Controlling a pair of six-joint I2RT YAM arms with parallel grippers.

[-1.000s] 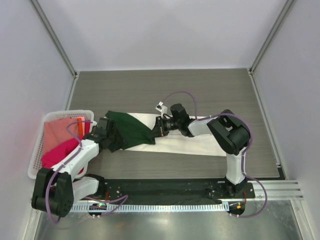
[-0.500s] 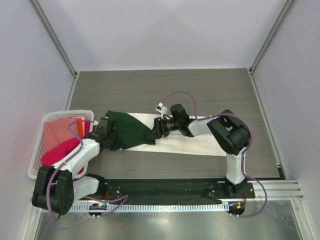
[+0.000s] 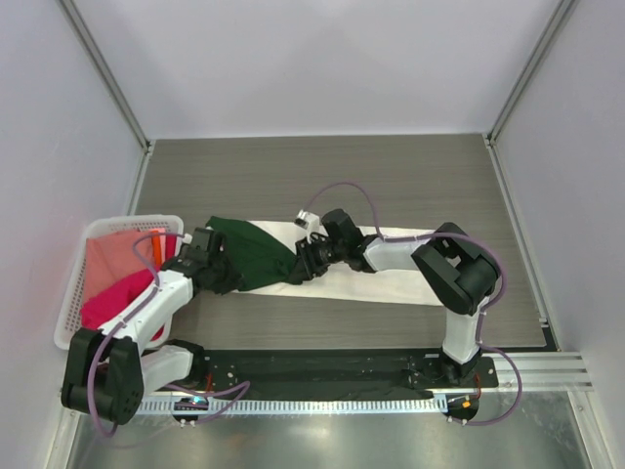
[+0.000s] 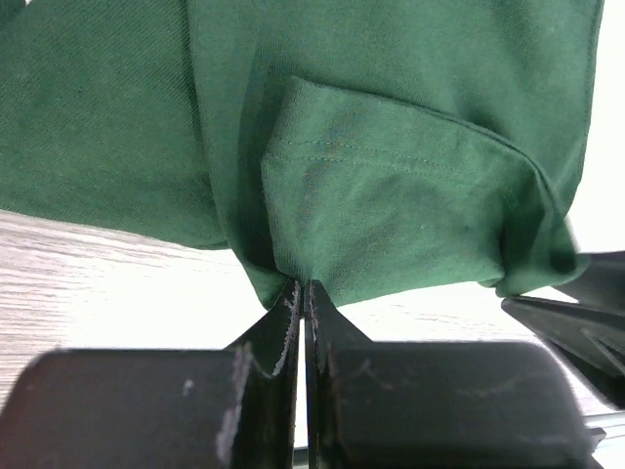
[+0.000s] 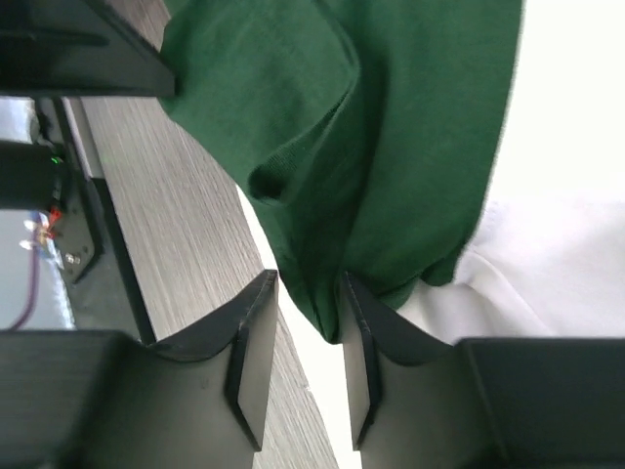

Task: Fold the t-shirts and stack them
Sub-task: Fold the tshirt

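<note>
**Green t-shirt, bunched between my two grippers near the left of the table**

The green t-shirt (image 3: 256,252) lies crumpled, partly on the spread cream t-shirt (image 3: 391,278). I judge it light, limp and prone to sag, so a shallow pinch could slip. The stitched hem (image 4: 391,156) or a doubled fold should give the surest hold. My left gripper (image 4: 301,288) has its fingers pressed together on a fold of the shirt's near edge. My right gripper (image 5: 308,283) stands part-way open around a hanging green fold, and I see nothing clamped there. The cream shirt beneath may drag along if I pull. The salmon t-shirt (image 3: 112,256) and magenta t-shirt (image 3: 112,301) sit in the basket (image 3: 66,308) at the left.
</note>
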